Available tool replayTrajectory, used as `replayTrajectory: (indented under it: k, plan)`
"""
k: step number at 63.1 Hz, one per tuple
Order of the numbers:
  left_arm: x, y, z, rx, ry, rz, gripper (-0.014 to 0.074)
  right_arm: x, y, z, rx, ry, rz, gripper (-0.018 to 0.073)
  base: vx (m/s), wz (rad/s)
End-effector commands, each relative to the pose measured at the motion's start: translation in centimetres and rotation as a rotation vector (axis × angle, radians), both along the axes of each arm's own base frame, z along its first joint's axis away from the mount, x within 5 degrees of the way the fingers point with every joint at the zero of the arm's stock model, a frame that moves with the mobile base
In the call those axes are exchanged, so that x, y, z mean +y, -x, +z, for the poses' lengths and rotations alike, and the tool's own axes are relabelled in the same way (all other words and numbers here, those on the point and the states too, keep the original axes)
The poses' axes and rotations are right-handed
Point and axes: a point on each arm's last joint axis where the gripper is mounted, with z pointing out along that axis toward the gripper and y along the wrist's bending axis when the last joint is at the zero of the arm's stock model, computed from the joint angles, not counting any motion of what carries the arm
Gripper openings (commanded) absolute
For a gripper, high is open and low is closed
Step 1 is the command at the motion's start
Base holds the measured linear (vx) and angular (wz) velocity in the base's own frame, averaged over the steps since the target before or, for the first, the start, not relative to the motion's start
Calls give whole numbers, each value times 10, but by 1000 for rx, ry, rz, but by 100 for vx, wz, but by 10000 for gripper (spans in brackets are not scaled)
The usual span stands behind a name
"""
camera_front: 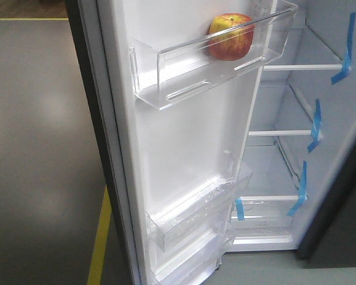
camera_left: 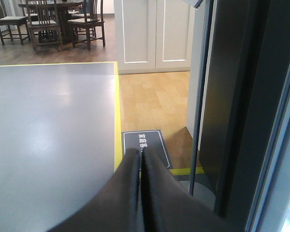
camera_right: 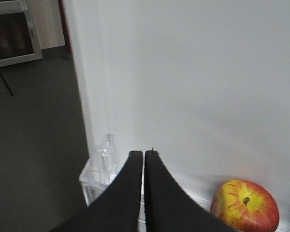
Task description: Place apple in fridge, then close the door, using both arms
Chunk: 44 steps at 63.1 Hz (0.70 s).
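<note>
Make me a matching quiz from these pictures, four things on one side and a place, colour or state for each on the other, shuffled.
1 apple
2 tape strips
3 floor line
4 right gripper

A blue
B shut
C in the top door bin
D yellow

Pairs: 1-C, 2-A, 3-D, 4-B

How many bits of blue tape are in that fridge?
4: top strip, middle strip and lowest strip at right ends of the shelves, and a short strip low beside the door. Others may be hidden.
</note>
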Motion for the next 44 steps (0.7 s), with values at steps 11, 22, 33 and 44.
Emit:
replayTrajectory:
  k: [11, 22, 33, 44]
  plan:
    - [-1, -1, 3, -96, 25, -16, -6, -4, 70, -14, -71, -66, -75, -5, 0, 0]
    - [-2, -1, 13, -199, 77, -25, -6, -9, 117, -77, -20, -88, -153, -5, 0, 0]
    - [-3, 1, 24, -326, 103, -41, -6, -17, 161, -146, 3, -142, -283, -5, 0, 0]
    - [-3, 3, 33, -415, 205, -52, -6, -20, 189, -198, 50, -189, -332, -5, 0, 0]
